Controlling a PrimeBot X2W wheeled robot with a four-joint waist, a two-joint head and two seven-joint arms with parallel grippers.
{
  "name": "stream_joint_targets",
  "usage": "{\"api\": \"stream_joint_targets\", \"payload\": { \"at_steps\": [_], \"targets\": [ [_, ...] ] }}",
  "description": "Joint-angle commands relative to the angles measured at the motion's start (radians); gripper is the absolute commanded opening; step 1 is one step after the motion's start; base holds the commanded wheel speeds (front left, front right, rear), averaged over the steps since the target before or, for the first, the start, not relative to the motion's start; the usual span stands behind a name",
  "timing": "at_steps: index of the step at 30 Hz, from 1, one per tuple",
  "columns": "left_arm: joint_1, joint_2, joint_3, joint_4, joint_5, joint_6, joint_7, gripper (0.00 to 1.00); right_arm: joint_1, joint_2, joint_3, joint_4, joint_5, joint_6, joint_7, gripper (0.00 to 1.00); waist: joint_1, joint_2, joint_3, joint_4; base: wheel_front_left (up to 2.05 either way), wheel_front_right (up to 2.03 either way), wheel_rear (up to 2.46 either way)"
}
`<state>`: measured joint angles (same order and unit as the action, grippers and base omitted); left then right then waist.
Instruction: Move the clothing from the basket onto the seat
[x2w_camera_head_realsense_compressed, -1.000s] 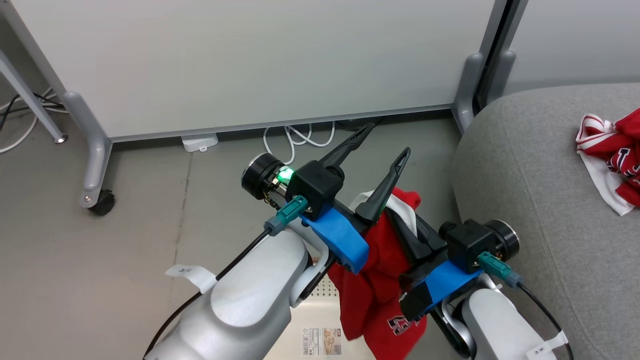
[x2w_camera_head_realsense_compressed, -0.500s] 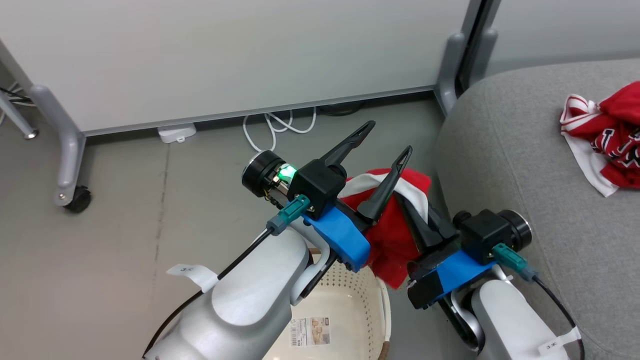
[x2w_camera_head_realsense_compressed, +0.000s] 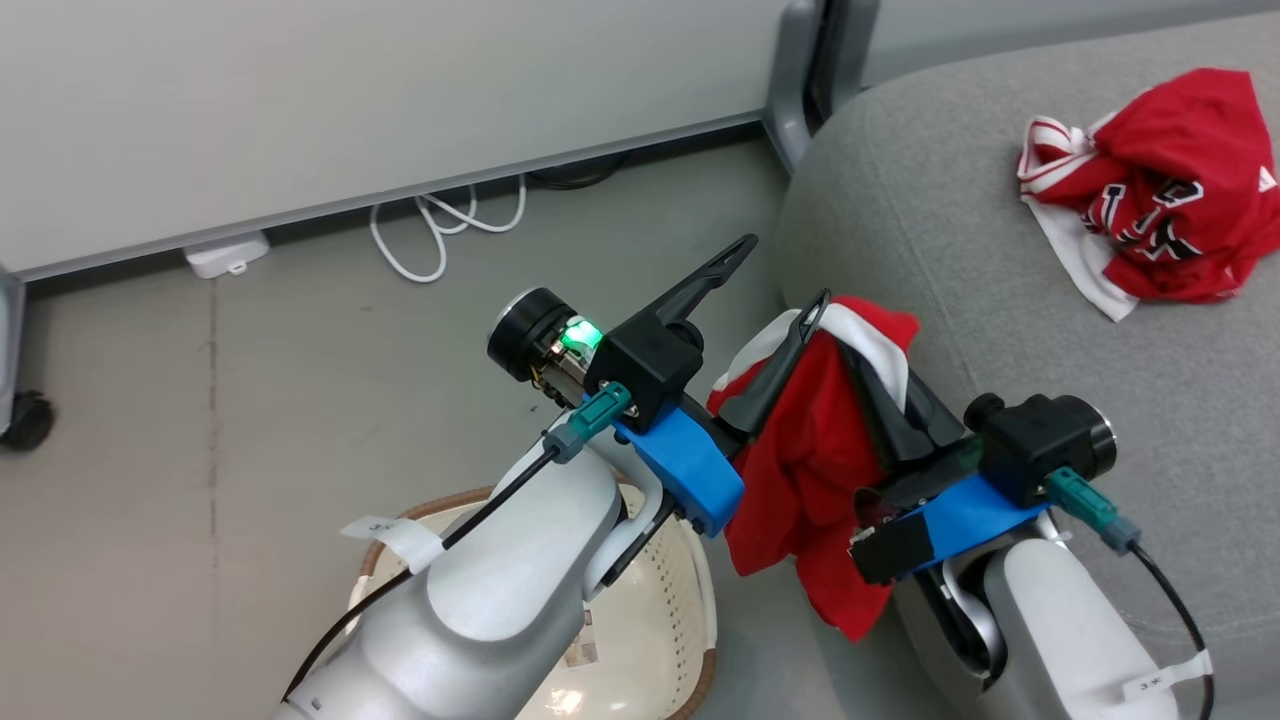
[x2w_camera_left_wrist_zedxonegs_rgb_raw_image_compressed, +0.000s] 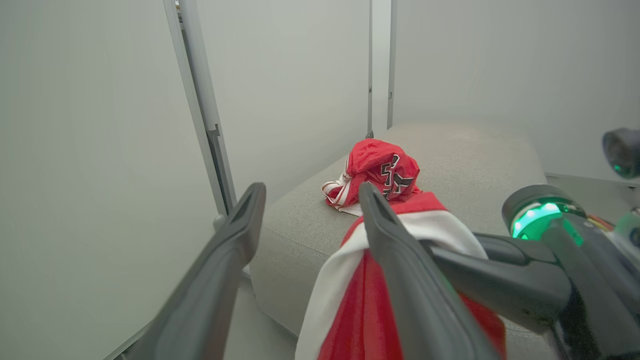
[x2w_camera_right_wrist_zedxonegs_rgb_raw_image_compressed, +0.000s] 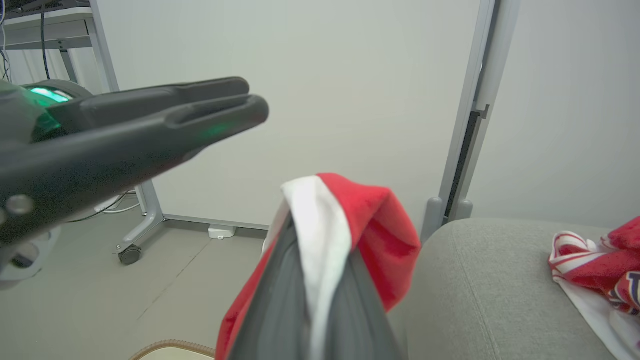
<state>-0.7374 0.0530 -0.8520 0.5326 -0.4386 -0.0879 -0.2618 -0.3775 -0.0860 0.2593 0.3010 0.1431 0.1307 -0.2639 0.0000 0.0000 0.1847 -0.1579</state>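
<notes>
**Right arm.** The right gripper (x2w_camera_head_realsense_compressed: 868, 365) is pointing up and to the left in the head view. Its jaws are clenched on a red garment (x2w_camera_head_realsense_compressed: 810, 450). A white band of this garment is folding over the fingertips, and the rest is hanging down in loose folds below the fingers. The garment is hanging clear of the basket (x2w_camera_head_realsense_compressed: 655, 620), above the strip of floor (x2w_camera_head_realsense_compressed: 300, 380) between the basket and the sofa (x2w_camera_head_realsense_compressed: 960, 220), right at the sofa's rounded front edge.

**Left arm.** The left gripper (x2w_camera_head_realsense_compressed: 782, 272) is sitting just beside the right one, with its jaws released and spread wide, gripping nothing. Its finger (x2w_camera_left_wrist_zedxonegs_rgb_raw_image_compressed: 400, 280) nearer the right gripper is crossing in front of the hanging garment's white band. Whether it is touching the fabric cannot be told.

**Second garment.** A second red garment (x2w_camera_head_realsense_compressed: 1160, 210), with white striped trim and dark lettering, is lying crumpled on the sofa cushion, well apart from both grippers.

**Basket.** The basket is standing on the floor at the bottom of the head view. The left forearm (x2w_camera_head_realsense_compressed: 510, 600) is covering part of it. A section of its brown rim and its perforated cream wall is showing.

**Surroundings.** A pale partition panel (x2w_camera_head_realsense_compressed: 350, 90) is standing behind the work area. A white cable (x2w_camera_head_realsense_compressed: 440, 225) is lying looped on the floor at its base.
</notes>
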Motion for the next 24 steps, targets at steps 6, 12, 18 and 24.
{"api": "stream_joint_targets", "payload": {
  "at_steps": [6,12,18,24],
  "targets": [
    [-0.024,0.004,-0.013,0.011,0.009,-0.001,-0.005,1.00,0.023,-0.004,-0.049,-0.029,-0.005,0.000,-0.001,0.00,0.0000,0.0000,0.032,-0.058,0.00,0.00,0.00],
    [-0.032,0.003,-0.027,0.021,0.009,-0.002,-0.005,1.00,0.048,-0.008,-0.099,-0.056,-0.009,0.000,-0.001,0.00,0.0000,0.0000,0.052,-0.101,0.00,0.00,0.00],
    [-0.040,0.001,-0.041,0.026,0.007,-0.004,-0.005,1.00,0.077,-0.010,-0.147,-0.079,-0.012,0.000,-0.001,0.00,0.0000,0.0000,0.069,-0.131,0.00,0.00,0.00],
    [-0.041,0.000,-0.042,0.025,0.006,0.000,-0.005,1.00,0.090,-0.007,-0.170,-0.094,-0.010,0.000,-0.001,0.00,0.0000,0.0000,0.083,-0.140,0.00,0.00,0.00]
  ]
}}
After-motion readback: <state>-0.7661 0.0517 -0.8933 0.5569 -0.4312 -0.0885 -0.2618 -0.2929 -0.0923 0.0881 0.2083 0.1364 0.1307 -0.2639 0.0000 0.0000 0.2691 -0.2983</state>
